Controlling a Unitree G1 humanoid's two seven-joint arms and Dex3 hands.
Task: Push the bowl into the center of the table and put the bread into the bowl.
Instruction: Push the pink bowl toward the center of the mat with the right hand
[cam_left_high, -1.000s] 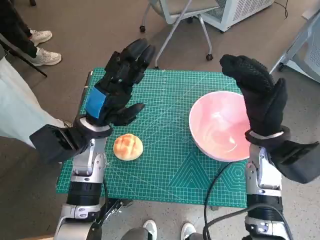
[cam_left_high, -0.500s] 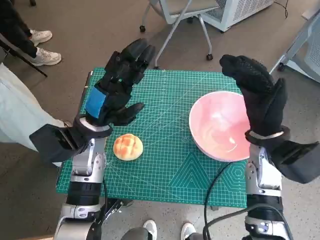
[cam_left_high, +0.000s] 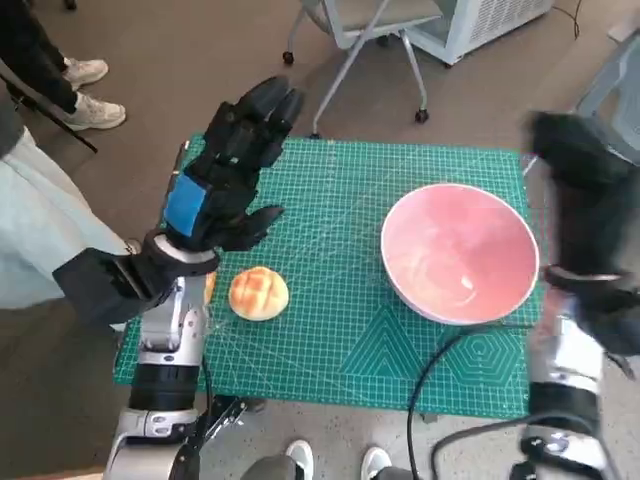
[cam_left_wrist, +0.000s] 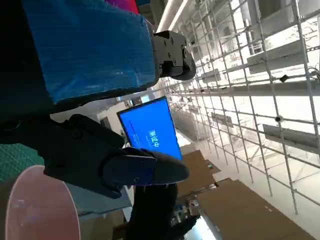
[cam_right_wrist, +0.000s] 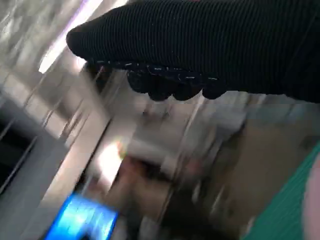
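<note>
left hand (cam_left_high: 228, 175) raised above the green mat (cam_left_high: 330, 330), fingers spread, holding nothing. bread (cam_left_high: 258, 293) sits on the mat just below and beside that hand's wrist, not touched. pink bowl (cam_left_high: 458, 252) well off to the left hand's far side, on the right hand's side, apart from the bread. right hand is a motion-blurred dark shape raised well above and to the right of the bowl; can't tell if it's open or closed, but it's not touching the bowl.
</note>
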